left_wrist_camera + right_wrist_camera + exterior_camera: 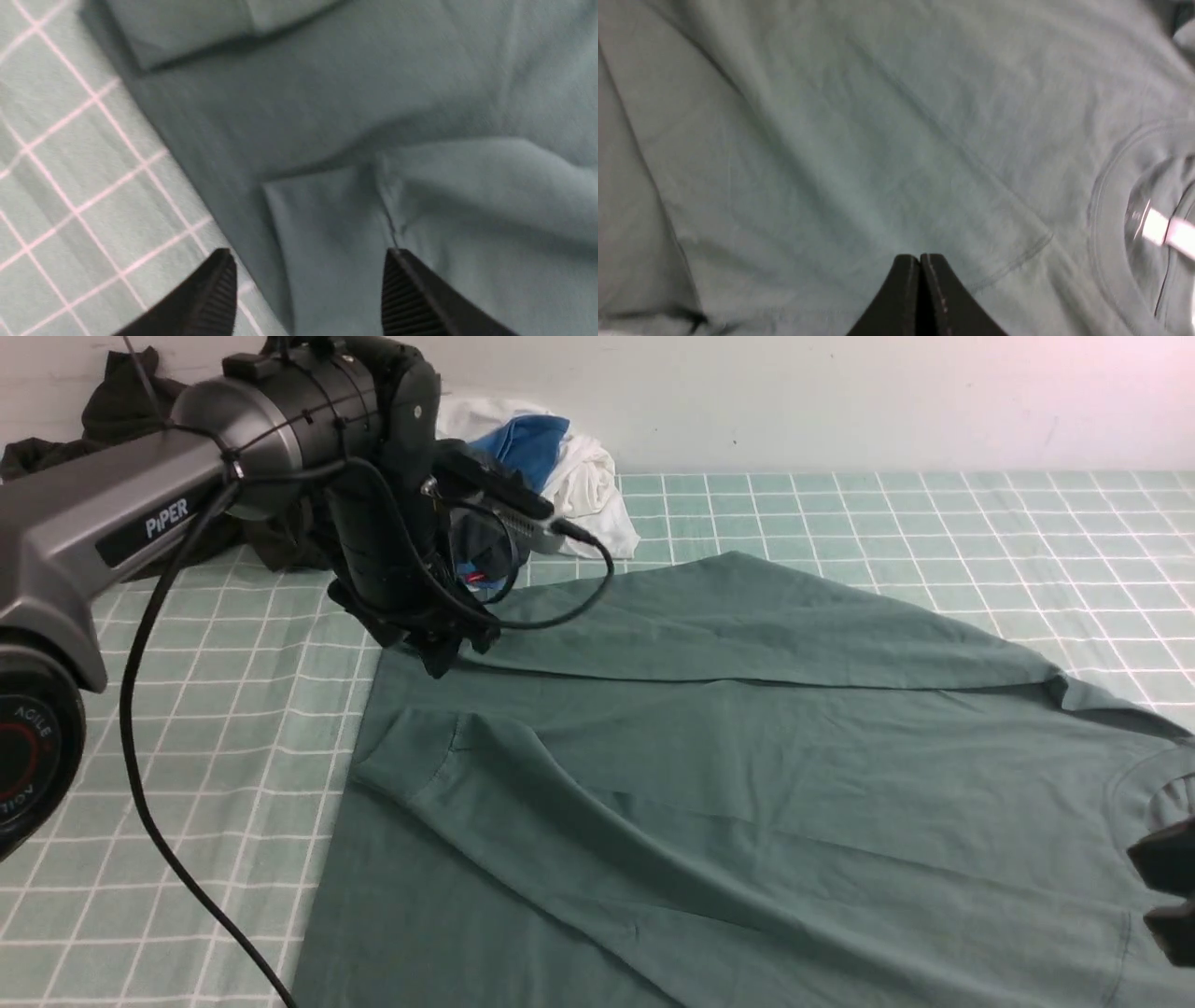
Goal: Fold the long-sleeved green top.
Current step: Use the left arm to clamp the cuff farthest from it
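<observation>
Green long-sleeved top (747, 784) lies spread out on the checked sheet (233, 709), filling the middle and the right side. On the left, our left gripper (308, 254) hangs low over the top's left edge, jaws wide apart and nothing in them. We think it is there because the sleeve cuff (322, 224) lies right under it, and that looks like the next bit to pinch. Behind it, by the wall, sits a heap of other clothes (560, 467). The top looks soft and thin, with long creases. One sleeve lies slanted across the body, and a big flap at the far side is folded over to a point. The neck hole (1148, 210) is at the right. There our right gripper (920, 256) hangs over the chest, jaws pressed tight together, with no cloth between them that we can see. Maybe it is waiting its turn.
</observation>
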Action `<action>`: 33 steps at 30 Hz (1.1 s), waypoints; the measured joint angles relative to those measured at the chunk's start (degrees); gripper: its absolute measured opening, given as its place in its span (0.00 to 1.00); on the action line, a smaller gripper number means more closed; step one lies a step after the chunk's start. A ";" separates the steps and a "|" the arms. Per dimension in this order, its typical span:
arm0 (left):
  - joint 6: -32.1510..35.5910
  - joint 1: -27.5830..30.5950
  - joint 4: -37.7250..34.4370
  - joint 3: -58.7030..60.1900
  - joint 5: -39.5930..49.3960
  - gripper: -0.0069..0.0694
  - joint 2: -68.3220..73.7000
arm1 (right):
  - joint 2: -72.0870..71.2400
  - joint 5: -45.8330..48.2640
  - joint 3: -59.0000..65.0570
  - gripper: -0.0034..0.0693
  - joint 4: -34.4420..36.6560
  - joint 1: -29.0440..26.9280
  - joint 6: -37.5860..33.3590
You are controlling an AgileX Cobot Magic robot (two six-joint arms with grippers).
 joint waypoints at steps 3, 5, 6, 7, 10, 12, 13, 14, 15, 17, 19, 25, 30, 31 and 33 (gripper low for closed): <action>-0.89 3.21 -4.10 -2.73 -3.67 0.69 3.19 | 0.14 -5.25 0.05 0.03 -0.49 0.00 0.07; -0.91 4.33 -5.60 -3.64 -5.82 0.70 4.97 | 0.32 -7.21 0.05 0.03 -0.63 0.00 0.07; -0.93 5.05 -6.64 -4.07 -7.74 0.70 6.31 | 0.39 -8.65 0.05 0.03 -0.71 0.00 0.07; -0.98 5.39 -7.22 -4.26 -9.14 0.70 7.57 | 0.39 -9.54 0.05 0.03 -0.75 0.00 0.23; -0.98 5.84 -8.36 -5.02 -13.05 0.70 10.62 | 0.39 -11.49 0.05 0.03 -0.96 0.00 0.72; -1.01 5.84 -8.66 -5.87 -15.87 0.70 13.03 | 0.39 -12.06 0.05 0.03 -1.15 0.00 0.83; -1.15 5.84 -8.73 -6.16 -16.62 0.70 13.71 | 0.39 -12.13 0.05 0.03 -1.15 0.00 0.85; -1.15 5.84 -8.73 -6.23 -16.92 0.70 14.04 | 0.44 -12.20 0.05 0.03 -1.15 0.00 0.85; -1.37 5.84 -8.78 -6.49 -17.67 0.70 14.76 | 0.44 -12.20 0.05 0.03 -1.15 0.00 0.85; -1.68 5.84 -8.72 -7.30 -18.09 0.70 15.62 | 0.74 -12.24 0.05 0.03 -1.15 0.00 0.90; -2.60 5.84 -7.94 -8.13 -18.65 0.70 16.10 | 1.57 -12.24 0.05 0.03 -1.15 0.00 0.90; -5.83 5.84 -5.38 -8.63 -18.87 0.70 16.42 | 4.98 -11.50 0.05 0.03 -1.15 0.00 0.90; -6.28 5.84 -5.25 -8.76 -18.87 0.68 16.80 | 8.68 -11.09 0.05 0.03 -1.15 0.00 0.90; -6.28 5.84 -5.31 -8.86 -18.81 0.66 16.87 | 9.10 -11.09 0.05 0.03 -1.15 0.00 0.90; -6.33 5.77 -5.66 -8.94 -18.67 0.58 16.92 | 9.69 -11.09 0.05 0.03 -1.15 0.00 0.90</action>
